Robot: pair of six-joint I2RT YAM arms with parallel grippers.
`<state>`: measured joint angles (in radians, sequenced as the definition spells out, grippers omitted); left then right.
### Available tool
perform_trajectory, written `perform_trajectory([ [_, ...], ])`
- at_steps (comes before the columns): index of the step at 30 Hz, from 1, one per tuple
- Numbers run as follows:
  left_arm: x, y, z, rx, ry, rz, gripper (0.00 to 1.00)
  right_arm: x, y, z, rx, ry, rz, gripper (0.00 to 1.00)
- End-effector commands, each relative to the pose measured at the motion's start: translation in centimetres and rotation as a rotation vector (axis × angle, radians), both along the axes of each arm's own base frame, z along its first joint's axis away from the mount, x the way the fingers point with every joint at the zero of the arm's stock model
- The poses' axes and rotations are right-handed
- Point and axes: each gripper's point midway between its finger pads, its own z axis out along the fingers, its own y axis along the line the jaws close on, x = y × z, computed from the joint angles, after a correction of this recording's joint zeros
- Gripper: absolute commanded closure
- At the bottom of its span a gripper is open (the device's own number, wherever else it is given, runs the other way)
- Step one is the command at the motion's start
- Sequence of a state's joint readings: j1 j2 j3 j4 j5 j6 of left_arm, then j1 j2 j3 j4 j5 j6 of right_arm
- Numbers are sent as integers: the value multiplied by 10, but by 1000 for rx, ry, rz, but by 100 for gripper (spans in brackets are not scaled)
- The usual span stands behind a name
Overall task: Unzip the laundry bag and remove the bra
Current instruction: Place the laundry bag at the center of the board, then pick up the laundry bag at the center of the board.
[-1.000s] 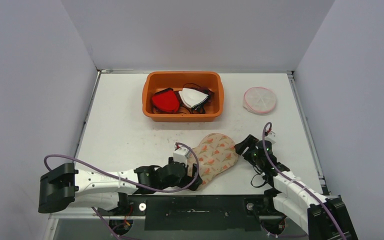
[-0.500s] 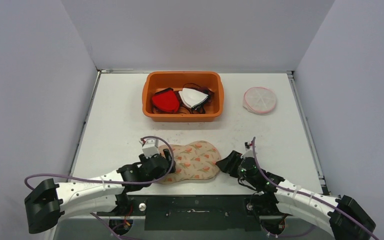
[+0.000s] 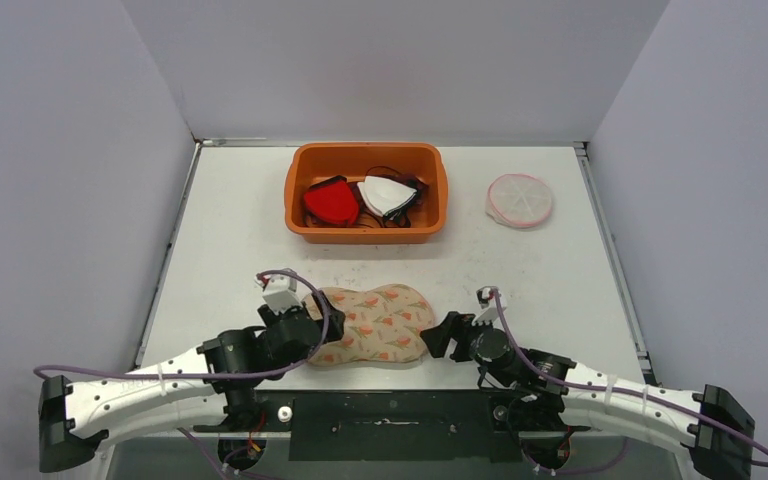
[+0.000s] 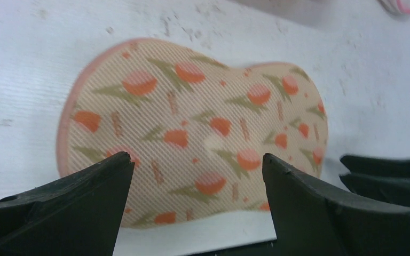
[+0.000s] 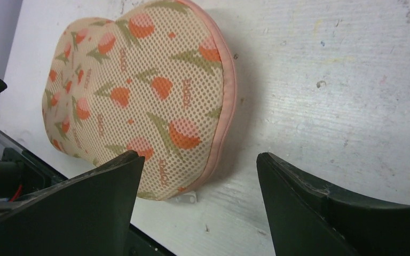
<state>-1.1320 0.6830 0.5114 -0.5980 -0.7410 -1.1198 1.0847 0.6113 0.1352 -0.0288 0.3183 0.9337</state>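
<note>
Laundry bag (image 3: pixel 372 325) lies flat at the near edge of the table (image 3: pixel 222 240). It appears closed, and the bra is not visible. Left gripper (image 4: pixel 197 160) and right gripper (image 5: pixel 200 157) flank its ends, both spread wide and holding nothing. I judge I am bracketing it to brace one end and locate the zipper.

I was running the rig in what looked like a robotics lab test cell rather than any home. Plain pale panel walls (image 3: pixel 390 60) closed off the left, back and right of the frame around a scuffed white table (image 3: pixel 240 250). Along the bottom edge, a black mounting rail (image 3: pixel 390 428) carried the left arm (image 3: pixel 150 382) and the right arm (image 3: pixel 610 385), both trailing exposed cables.
</note>
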Motion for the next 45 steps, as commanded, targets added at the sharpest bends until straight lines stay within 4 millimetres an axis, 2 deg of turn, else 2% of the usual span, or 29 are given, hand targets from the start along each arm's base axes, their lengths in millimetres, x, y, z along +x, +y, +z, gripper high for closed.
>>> perform_trajectory([
  [1,-34,-31,-1,-104,64,-114,8,-3,8,0,48,-25,31,18],
  [4,-43,-48,-3,-194,63,-158,3,1,16,6,101,-19,24,15],
  [7,-44,-59,-3,-288,44,-186,4,7,25,13,131,-3,41,13],
  [12,-49,-69,0,-374,20,-249,4,21,29,6,202,99,95,12],
  [17,-54,-73,-3,-397,21,-285,4,23,36,1,256,138,174,12],
  [24,-51,-66,-23,-366,33,-248,3,13,54,-10,313,237,257,16],
  [26,-50,-65,-28,-350,41,-240,3,12,55,-16,307,261,257,21],
  [27,-50,-64,-30,-342,44,-239,3,13,55,-17,305,266,251,26],
  [29,-50,-63,-32,-334,48,-237,2,15,55,-17,308,264,240,44],
  [32,-50,-61,-30,-334,48,-230,2,18,55,-11,326,251,227,62],
  [36,-48,-54,-21,-334,36,-210,2,20,57,7,365,219,225,82],
  [40,-42,-42,-4,-352,23,-141,4,18,60,32,430,202,239,94],
  [42,-36,-30,0,-420,33,-43,4,17,61,45,470,202,238,95],
  [43,-34,-23,1,-507,59,41,4,16,62,53,499,205,236,95],
  [45,-31,-15,12,-605,19,62,4,14,63,71,568,209,226,95],
])
